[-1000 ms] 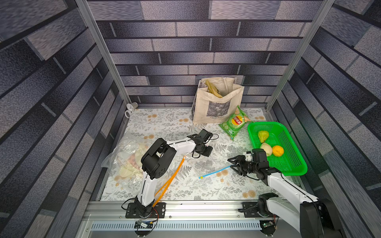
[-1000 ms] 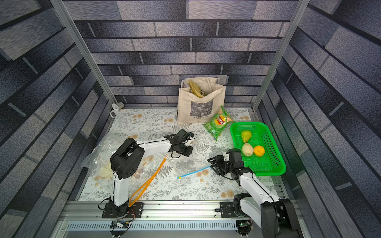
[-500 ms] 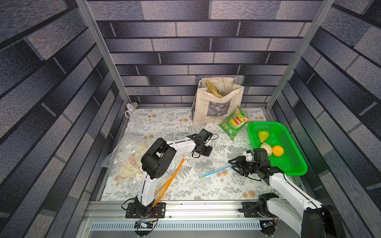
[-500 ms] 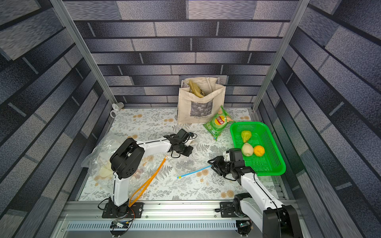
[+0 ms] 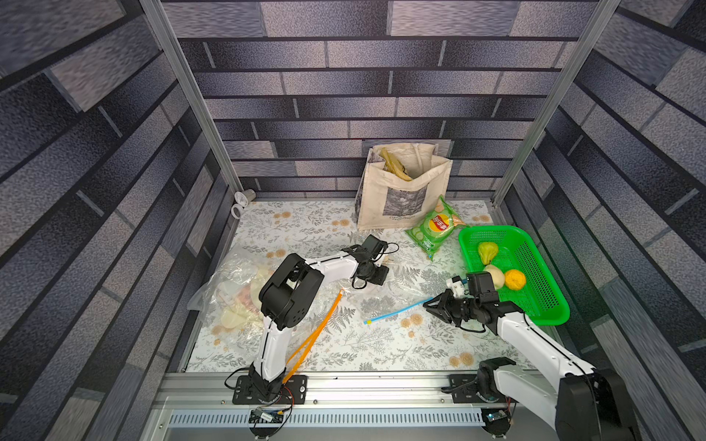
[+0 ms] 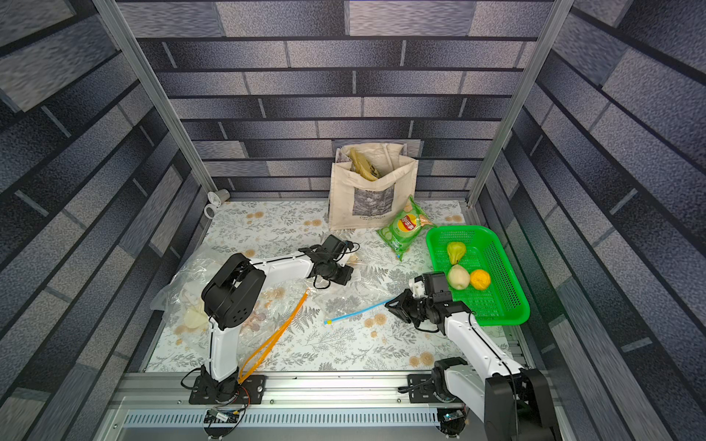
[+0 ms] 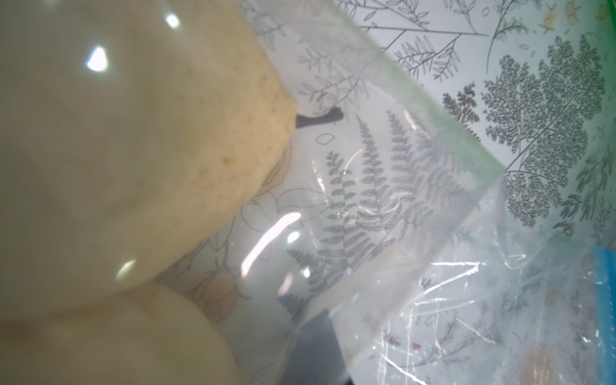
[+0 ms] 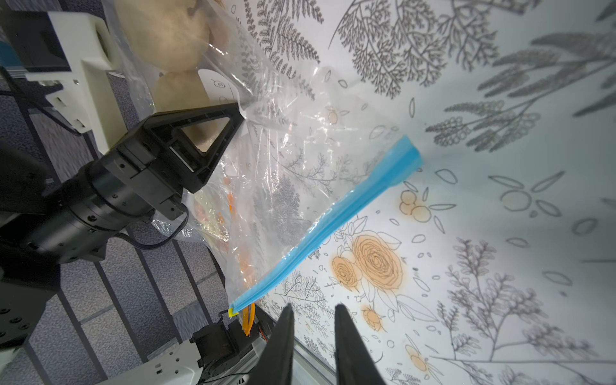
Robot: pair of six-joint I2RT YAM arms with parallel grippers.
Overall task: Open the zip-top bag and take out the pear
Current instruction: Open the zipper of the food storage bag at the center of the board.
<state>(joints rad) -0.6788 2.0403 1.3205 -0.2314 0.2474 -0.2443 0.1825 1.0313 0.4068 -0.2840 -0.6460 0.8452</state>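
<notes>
Right claw: narrowing, still parted, gripping nothing, nearing blue zip strip. Left claw: pinching zip-top bag; pear remaining enclosed.

The left gripper, stretched to mid-frame in a top view, is clamped on the zip-top bag. The right gripper, right of centre, has its jaws slightly parted.

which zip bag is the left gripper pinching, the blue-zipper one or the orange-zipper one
The blue-zipper bag: the left gripper is shut on its clear film beside the pear. The orange-zipper bag lies ungripped, partly under the left arm.
</notes>
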